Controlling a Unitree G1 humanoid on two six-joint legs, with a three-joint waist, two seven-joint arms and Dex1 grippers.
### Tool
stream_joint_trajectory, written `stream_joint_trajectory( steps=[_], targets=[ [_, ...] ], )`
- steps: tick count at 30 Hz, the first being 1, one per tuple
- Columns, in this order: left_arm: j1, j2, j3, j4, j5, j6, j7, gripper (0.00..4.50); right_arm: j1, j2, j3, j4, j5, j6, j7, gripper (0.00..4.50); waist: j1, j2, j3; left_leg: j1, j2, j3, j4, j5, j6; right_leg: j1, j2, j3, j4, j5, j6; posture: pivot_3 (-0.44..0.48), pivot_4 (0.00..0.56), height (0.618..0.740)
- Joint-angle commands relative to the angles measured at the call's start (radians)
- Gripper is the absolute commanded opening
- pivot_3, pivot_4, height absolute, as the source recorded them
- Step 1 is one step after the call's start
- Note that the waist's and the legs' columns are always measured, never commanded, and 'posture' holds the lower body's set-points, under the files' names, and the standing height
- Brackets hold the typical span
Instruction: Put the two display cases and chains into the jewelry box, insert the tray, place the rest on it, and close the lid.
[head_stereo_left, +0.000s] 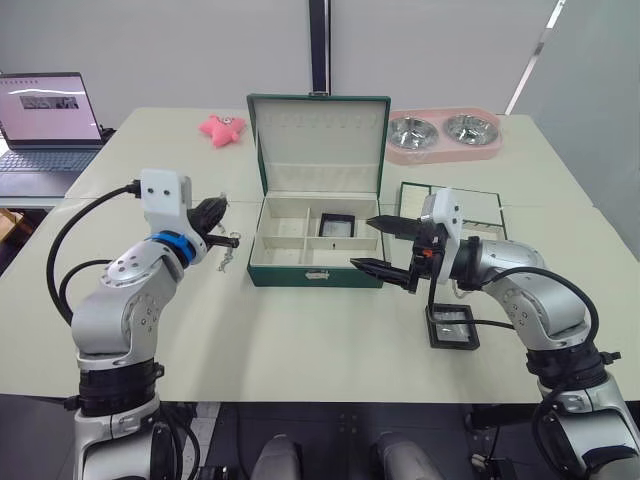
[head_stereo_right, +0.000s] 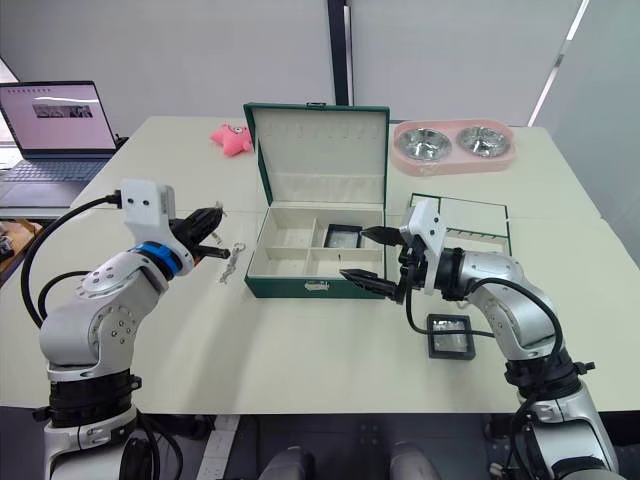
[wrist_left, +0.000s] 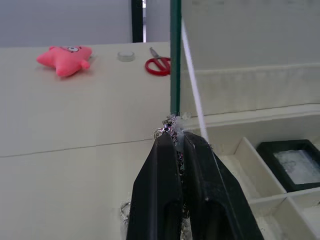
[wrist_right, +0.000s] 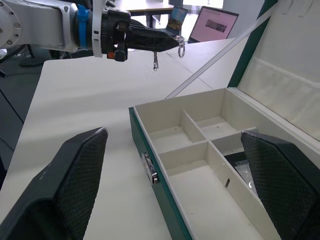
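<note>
At the centre of the frame the jewelry box (head_stereo_left: 316, 245) stood with its lid (head_stereo_left: 319, 140) raised, 4 cream compartments showing. 1 display case (head_stereo_left: 336, 224) already lay in the upper right compartment; the second case (head_stereo_left: 452, 326) sat on the table at lower right, below the right arm. The tray (head_stereo_left: 482, 206) lay flat at right centre, beside the box and behind that arm.

The step in hand looked like loading the chains. The left gripper (wrist_left: 175, 131) was pinched tight on a chain (wrist_right: 156, 61), held in the air just left of the box, a ring and a short end dangling from its tip. More chain (head_stereo_right: 232, 258) lay on the table below it — I could count 1 held and at least 1 lying, no more with certainty. The right gripper (head_stereo_left: 382, 243) hovered wide open and empty at the box's front right corner.

Next, I'd judge, the left arm needed to carry the chain over the box wall and release it above an empty compartment — low enough that it drops inside.

Elsewhere: 1 pink bowl stand (head_stereo_left: 444, 135) with 2 bowls, 1 pink toy (head_stereo_left: 222, 128), 1 laptop (head_stereo_left: 46, 120).
</note>
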Motion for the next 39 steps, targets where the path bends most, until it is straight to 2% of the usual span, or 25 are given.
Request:
stream_joint_trajectory(
  steps=[1,13,27,39],
  targets=[
    [-0.046,-0.010,-0.033,-0.019,-0.015,-0.003,-0.023,0.03,0.010,-0.008,-0.032,-0.036,-0.002,-0.021,-0.016,4.50,0.000,0.000,0.000,0.000,0.000,0.000,0.000,0.000,0.000,0.000,0.000,0.000,-0.001,0.000,0.000,0.000,0.150,0.740],
    [-0.174,-0.124,-0.172,0.147,0.055,-0.100,-0.035,0.03,0.072,-0.024,-0.076,-0.081,-0.006,-0.013,-0.085,4.50,0.012,0.000,0.000,-0.001,0.000,0.000,-0.001,0.000,0.000,0.000,0.000,0.000,-0.004,0.000,0.000,0.000,0.150,0.740],
    [-0.230,-0.178,-0.192,0.326,0.150,-0.200,-0.022,0.03,0.097,-0.019,-0.090,-0.064,-0.032,-0.038,-0.128,4.50,0.015,0.000,0.000,-0.001,-0.001,0.001,-0.001,0.000,0.000,0.000,0.000,0.000,-0.004,0.000,0.000,0.000,0.150,0.740],
    [-0.235,-0.192,-0.191,0.395,0.185,-0.223,-0.021,0.03,0.092,-0.016,-0.094,-0.034,-0.055,-0.059,-0.136,4.50,0.015,0.000,0.000,-0.001,-0.001,0.001,-0.001,0.001,-0.002,0.000,0.000,0.000,-0.004,0.000,0.000,0.000,0.150,0.740]
  ],
)
